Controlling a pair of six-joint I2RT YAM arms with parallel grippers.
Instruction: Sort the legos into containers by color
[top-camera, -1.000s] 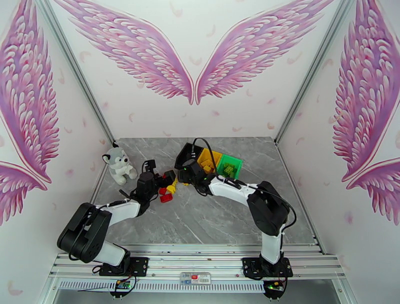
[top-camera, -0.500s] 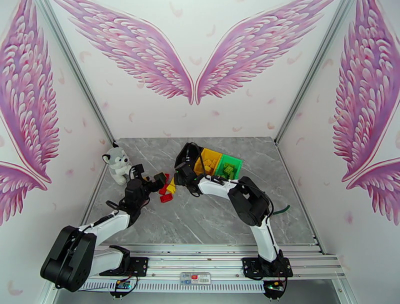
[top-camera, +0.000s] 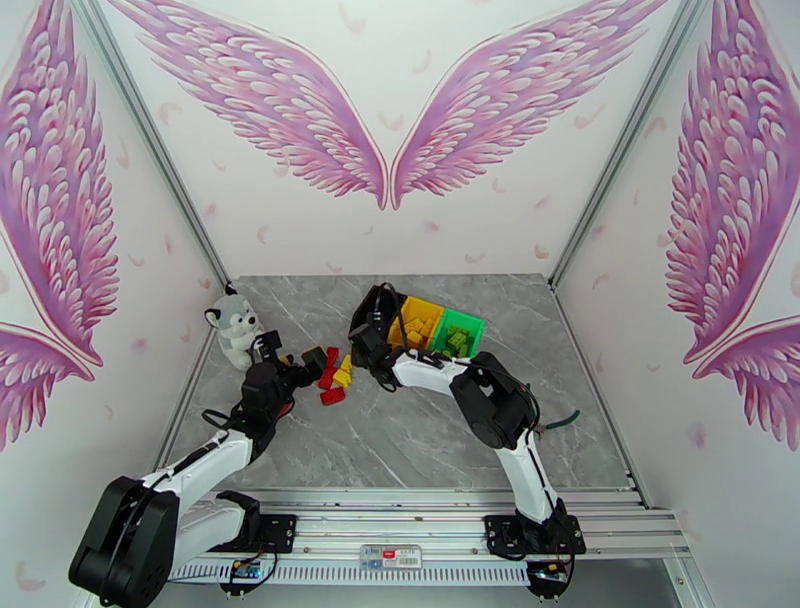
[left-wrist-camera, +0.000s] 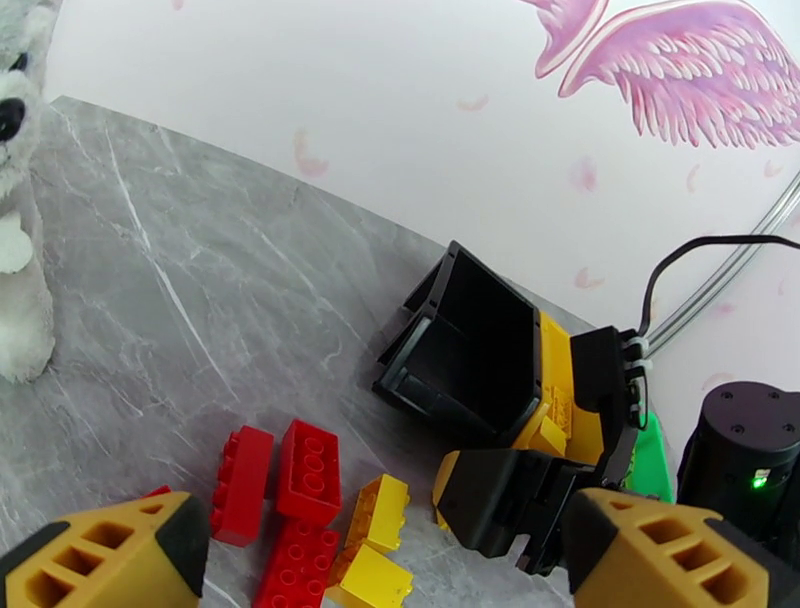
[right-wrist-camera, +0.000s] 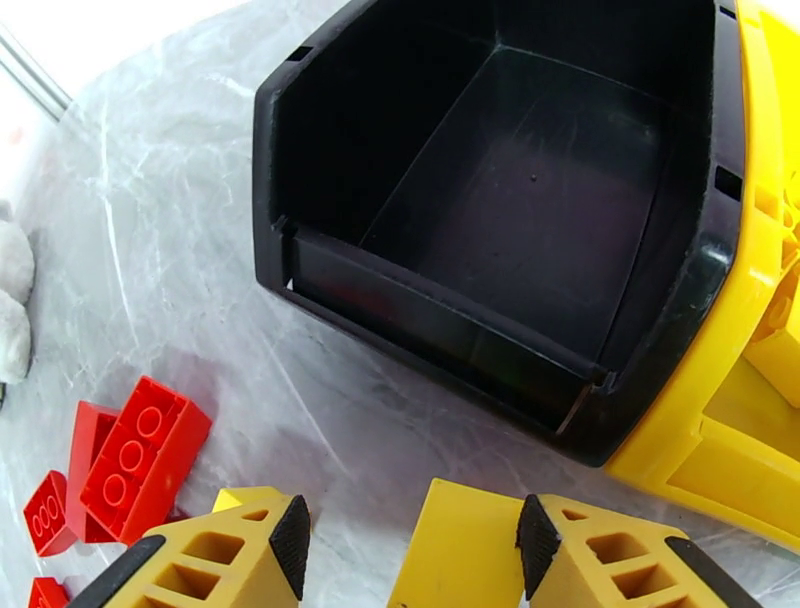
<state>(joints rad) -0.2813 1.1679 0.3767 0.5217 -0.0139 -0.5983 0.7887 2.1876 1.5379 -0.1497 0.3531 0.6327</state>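
Three joined bins lie tipped on the table: black (top-camera: 377, 303), yellow (top-camera: 421, 320) and green (top-camera: 461, 333). The black bin (right-wrist-camera: 520, 200) is empty inside. Yellow bricks lie in the yellow bin, green ones in the green. Loose red bricks (left-wrist-camera: 300, 470) and yellow bricks (left-wrist-camera: 378, 510) sit in a small heap (top-camera: 335, 380) left of the bins. My left gripper (top-camera: 310, 358) hovers open beside the heap, its fingers (left-wrist-camera: 110, 550) wide apart. My right gripper (right-wrist-camera: 412, 530) is open in front of the black bin, a yellow brick (right-wrist-camera: 455, 550) between its fingers, against the right pad.
A plush grey-white toy animal (top-camera: 236, 330) sits at the left table edge, just behind my left arm. The marble tabletop (top-camera: 420, 430) stretches bare toward the near edge and the right. A cable (left-wrist-camera: 700, 250) runs above the right wrist.
My left gripper has drawn back to the left, away from the heap. The right arm's elbow has folded leftward, and its gripper has shifted slightly toward the black bin.
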